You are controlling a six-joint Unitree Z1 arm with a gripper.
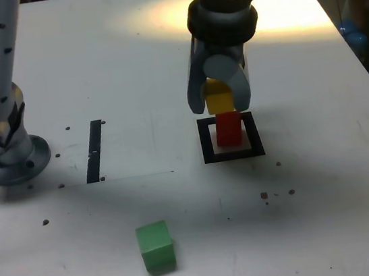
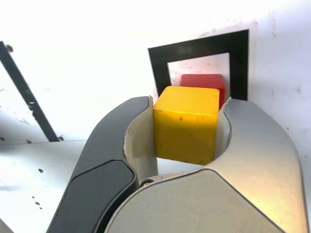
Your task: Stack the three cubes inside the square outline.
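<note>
Cubes, three: red cube [image 1: 228, 129] sits inside the square outline [image 1: 233, 154], first tier done. Claw [image 1: 220, 96] is closed on the yellow cube [image 2: 187, 124], holding it directly above the red one; whether the two touch cannot be told, so second tier is judged in progress, release pending. Green cube [image 1: 156, 246] lies loose on the counter [image 1: 330, 214], well apart from the outline toward the camera, third tier untouched.

White counter [image 1: 128, 70] carries a black square outline [image 1: 206, 142] with a red cube [image 1: 228, 131] inside it, a green cube [image 1: 156, 247] near the front edge, a black strip [image 1: 95, 150], and the arm's grey base [image 1: 10, 161].
</note>
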